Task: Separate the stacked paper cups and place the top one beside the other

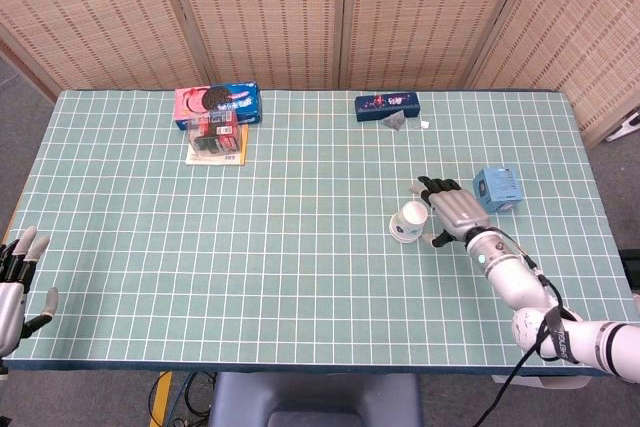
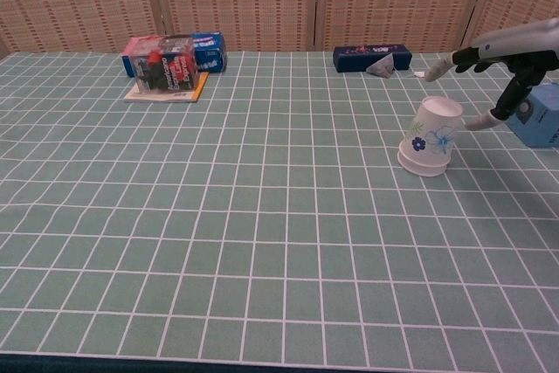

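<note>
The stacked paper cups [image 1: 408, 220] [image 2: 431, 137] stand upside down and a little tilted on the green grid table, white with blue flowers. My right hand [image 1: 449, 212] [image 2: 505, 54] is just right of the stack, fingers spread and open around its top without gripping; the thumb tip [image 2: 474, 123] nearly touches the cup wall. At the table's near-left corner, only in the head view, my left hand [image 1: 14, 277] stays open and empty.
A small blue box [image 1: 497, 189] [image 2: 538, 115] sits right behind my right hand. A dark blue box [image 1: 386, 105] [image 2: 371, 57] with a grey wrapper lies at the back. A cookie pack behind a clear-and-red pack on a booklet [image 1: 217, 114] [image 2: 171, 60] is back left.
</note>
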You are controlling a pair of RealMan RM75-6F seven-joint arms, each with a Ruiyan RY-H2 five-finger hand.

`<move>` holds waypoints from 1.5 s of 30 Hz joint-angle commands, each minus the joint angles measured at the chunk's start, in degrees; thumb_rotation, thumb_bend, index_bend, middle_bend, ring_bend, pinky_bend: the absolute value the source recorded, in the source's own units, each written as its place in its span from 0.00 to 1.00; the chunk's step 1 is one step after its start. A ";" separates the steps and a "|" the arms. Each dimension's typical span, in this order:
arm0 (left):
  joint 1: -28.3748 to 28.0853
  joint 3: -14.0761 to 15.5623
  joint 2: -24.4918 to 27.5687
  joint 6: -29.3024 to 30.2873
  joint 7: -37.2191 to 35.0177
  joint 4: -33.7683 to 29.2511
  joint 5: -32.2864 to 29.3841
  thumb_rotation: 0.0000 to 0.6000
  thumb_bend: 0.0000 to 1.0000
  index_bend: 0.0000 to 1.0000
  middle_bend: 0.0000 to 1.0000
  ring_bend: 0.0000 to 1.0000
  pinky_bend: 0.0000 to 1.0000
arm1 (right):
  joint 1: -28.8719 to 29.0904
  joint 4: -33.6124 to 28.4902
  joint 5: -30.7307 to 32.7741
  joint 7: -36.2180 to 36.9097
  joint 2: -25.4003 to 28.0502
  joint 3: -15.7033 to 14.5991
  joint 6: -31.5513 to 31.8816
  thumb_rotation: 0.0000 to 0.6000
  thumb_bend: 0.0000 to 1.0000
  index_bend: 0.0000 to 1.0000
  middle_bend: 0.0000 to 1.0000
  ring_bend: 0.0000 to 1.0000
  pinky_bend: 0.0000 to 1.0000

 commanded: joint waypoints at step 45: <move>-0.30 -1.92 -4.01 2.86 -7.17 0.70 1.78 1.00 0.50 0.00 0.00 0.00 0.00 | -0.26 -10.87 -2.54 2.33 8.83 1.10 9.22 1.00 0.37 0.35 0.00 0.00 0.00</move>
